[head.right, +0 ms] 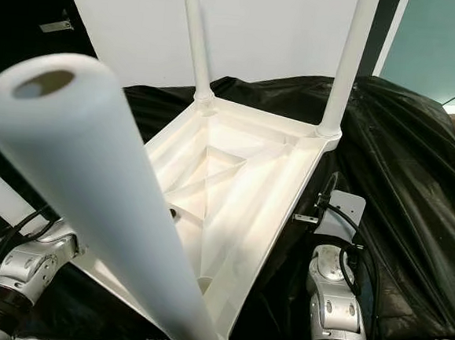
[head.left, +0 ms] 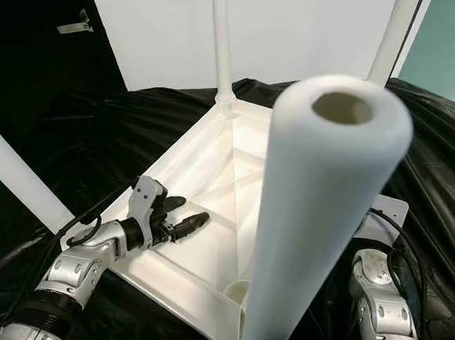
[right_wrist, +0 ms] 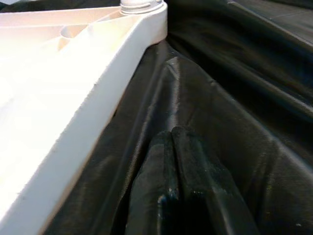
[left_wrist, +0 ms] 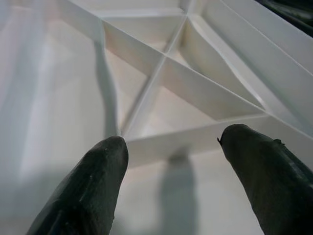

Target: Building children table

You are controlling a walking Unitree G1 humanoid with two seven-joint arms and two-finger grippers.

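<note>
A white children's table [head.left: 200,168] lies upside down on black cloth, its ribbed underside facing up. Two white legs stand at the far corners, the far left leg [head.left: 221,35] and the far right leg [head.left: 392,37]. A third leg [head.left: 318,216] rises close to the camera at the near corner. My left gripper [head.left: 196,209] is open over the underside by the left rim, with nothing between its fingers [left_wrist: 98,181]. My right gripper [right_wrist: 172,134] is shut and empty, resting on the cloth just outside the table's right rim [right_wrist: 98,98].
Another white leg [head.left: 14,173] stands at the table's near left corner. Black cloth [head.right: 400,176] is draped all around in folds. A white wall panel [head.left: 302,26] stands behind. My right arm [head.right: 332,296] sits low beside the right rim.
</note>
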